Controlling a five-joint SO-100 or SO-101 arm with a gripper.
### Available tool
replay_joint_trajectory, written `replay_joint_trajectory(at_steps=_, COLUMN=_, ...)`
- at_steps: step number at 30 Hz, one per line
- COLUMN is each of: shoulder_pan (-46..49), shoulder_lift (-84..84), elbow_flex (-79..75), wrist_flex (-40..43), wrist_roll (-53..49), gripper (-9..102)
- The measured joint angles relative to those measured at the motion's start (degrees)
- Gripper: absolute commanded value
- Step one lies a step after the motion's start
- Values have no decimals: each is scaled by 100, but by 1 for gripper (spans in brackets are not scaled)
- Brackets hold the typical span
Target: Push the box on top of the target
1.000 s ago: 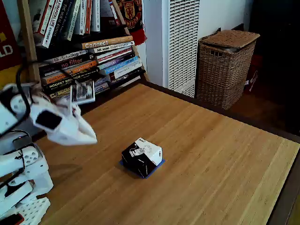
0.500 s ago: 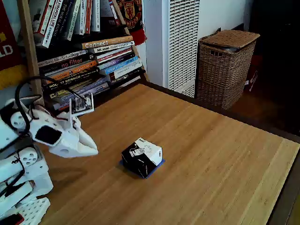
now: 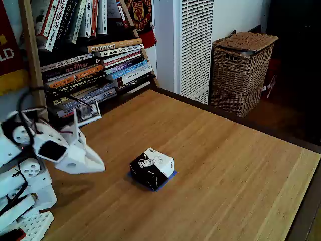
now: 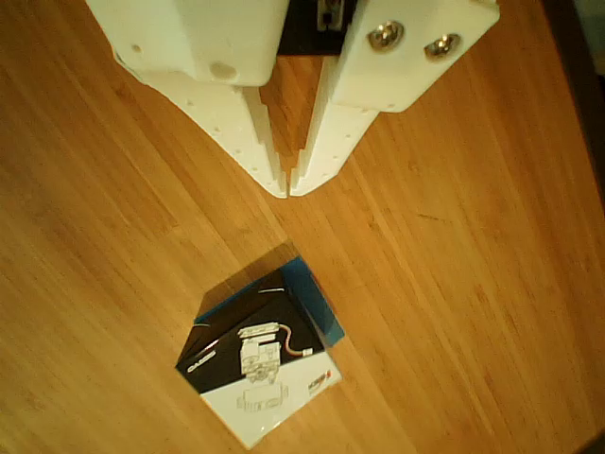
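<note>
White gripper point(image 4: 288, 189) empty, tips nearly together, raised above wooden table point(image 3: 225, 165). Box point(image 4: 260, 364) sits on blue target point(image 4: 317, 298), apart from gripper, ahead of tips.

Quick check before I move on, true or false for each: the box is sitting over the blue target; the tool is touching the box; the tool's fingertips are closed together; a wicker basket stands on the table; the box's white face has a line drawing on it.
1. The box sits over the blue target. True; only blue edges show beside it.
2. The tool touches the box. False: bare wood lies between them.
3. The tool's fingertips are closed together. True.
4. A wicker basket stands on the table. False: it stands beyond the table's far edge.
5. The box's white face carries a line drawing. True.
</note>
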Motion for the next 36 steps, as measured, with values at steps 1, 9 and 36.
replay_joint_trajectory(at_steps=1, shoulder_pan=0, shoulder_lift=0, elbow_flex=26, wrist_flex=0, wrist_roll=-79, gripper=0)
replay_joint_trajectory(at_steps=9, shoulder_pan=0, shoulder_lift=9, elbow_flex=360, wrist_flex=-9, wrist_roll=-703, gripper=0)
replay_joint_trajectory(at_steps=36, shoulder_pan=141, shoulder_lift=9, elbow_flex=475, wrist_flex=272, wrist_roll=-1063, gripper=0)
